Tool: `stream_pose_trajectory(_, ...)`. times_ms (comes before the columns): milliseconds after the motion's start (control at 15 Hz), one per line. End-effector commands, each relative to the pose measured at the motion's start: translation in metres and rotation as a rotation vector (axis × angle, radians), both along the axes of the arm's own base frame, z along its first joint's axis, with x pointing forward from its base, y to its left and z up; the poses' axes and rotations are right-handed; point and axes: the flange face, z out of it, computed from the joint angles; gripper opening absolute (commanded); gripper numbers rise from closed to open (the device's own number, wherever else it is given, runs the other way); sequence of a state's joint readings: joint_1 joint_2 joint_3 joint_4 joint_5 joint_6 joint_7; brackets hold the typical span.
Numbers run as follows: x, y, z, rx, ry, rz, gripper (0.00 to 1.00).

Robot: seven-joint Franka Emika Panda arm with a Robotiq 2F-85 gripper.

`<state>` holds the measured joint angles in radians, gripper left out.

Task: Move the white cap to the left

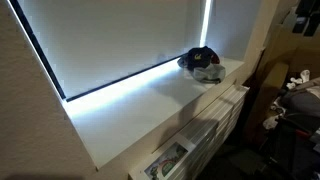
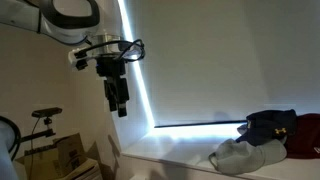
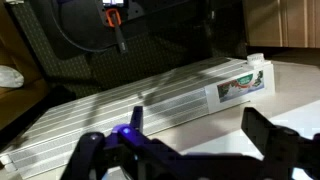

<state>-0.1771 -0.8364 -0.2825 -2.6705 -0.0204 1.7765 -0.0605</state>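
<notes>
In the wrist view the jaws stand wide apart with nothing between them. They look down past the windowsill edge onto a ribbed radiator [image 3: 110,112] with a printed label on its end. No cap shows in this view.

In an exterior view the arm [image 2: 62,14] holds the jaws high in the air at one end of the windowsill [image 2: 180,165], well apart from the caps at the other end. The white cap [image 2: 243,156] lies slumped on the windowsill near its front edge. The dark cap [image 2: 268,125] sits just behind it and seems to rest against it or partly on it; the dim light does not let me tell which. Something red [image 2: 306,136] lies just beside the dark cap. In an exterior view the dark cap [image 1: 202,57] leaves most of the pale one in sight. The lit window blind [image 2: 230,60] stands behind it all.

The main risk, as I judge it, is the two caps being so close. A pinch set too far back could catch the dark cap too, or drag it along. The soft fabric may also fold and slip out of a shallow pinch. With the white cap so near the front edge, a clumsy push could send it off onto the radiator.
</notes>
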Motion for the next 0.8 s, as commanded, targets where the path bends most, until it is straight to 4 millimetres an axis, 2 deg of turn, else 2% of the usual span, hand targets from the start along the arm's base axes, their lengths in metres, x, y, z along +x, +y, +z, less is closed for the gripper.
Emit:
stream_pose_trajectory(0, 0.000, 0.000, 0.000, 0.000, 0.001, 0.000, 1.00)
stream_pose_trajectory(333, 0.000, 0.000, 0.000, 0.000, 0.001, 0.000, 1.00)
stream_pose_trajectory(400, 0.010, -0.007, -0.018, -0.018, -0.009, -0.028, 1.00)
stream_pose_trajectory(467, 0.009, -0.005, -0.028, -0.060, -0.080, -0.117, 1.00)
stream_pose_trajectory(533, -0.020, 0.039, -0.027, -0.078, -0.125, -0.159, 1.00)
stream_pose_trajectory(600, -0.039, -0.033, -0.026, -0.080, -0.154, -0.180, 1.00)
stream_pose_trajectory(667, -0.043, -0.032, -0.030, -0.105, -0.171, -0.203, 1.00)
stream_pose_trajectory(733, -0.055, -0.046, -0.031, -0.120, -0.193, -0.244, 1.00)
